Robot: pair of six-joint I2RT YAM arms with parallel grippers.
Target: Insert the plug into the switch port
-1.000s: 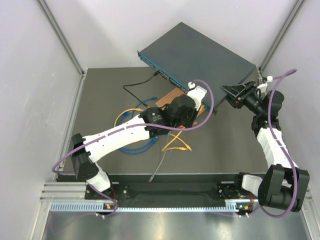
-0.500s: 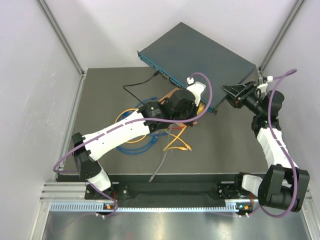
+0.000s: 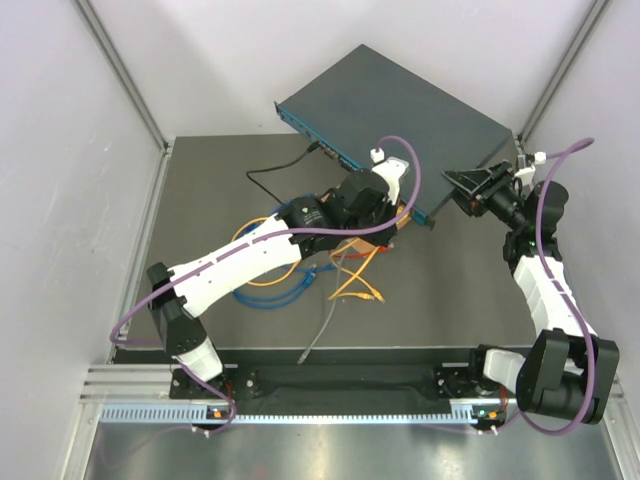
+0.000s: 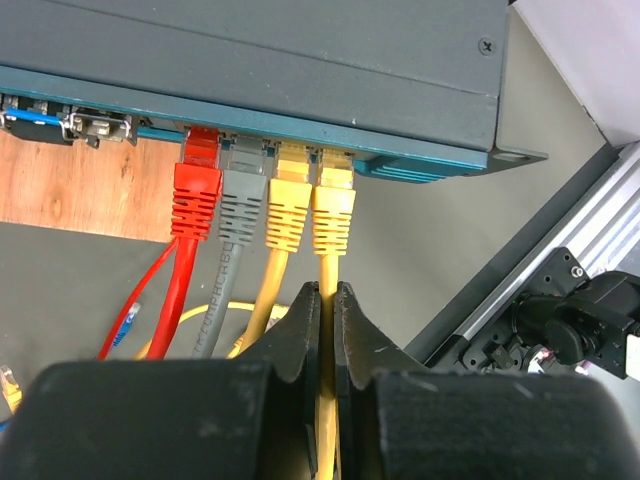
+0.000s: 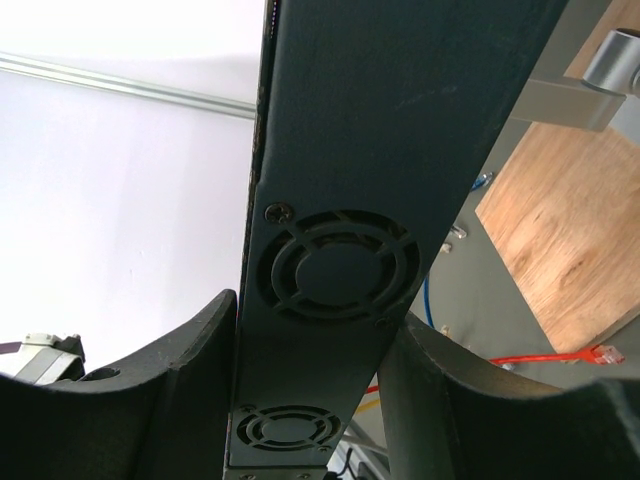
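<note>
Now the cable (image 4: 327, 268) is pinched by the closed left gripper (image 4: 328, 300); its plug (image 4: 334, 212) sits in the switch (image 4: 300, 50) at twelve o'clock, rightmost of four. The switch's end is clamped by the right gripper (image 5: 315, 335).

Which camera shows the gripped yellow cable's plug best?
Left wrist view: the yellow plug is close up at the switch front, its cable in the left gripper. Top view: the left arm hides it; the right wrist sees the switch's fan side.
</note>
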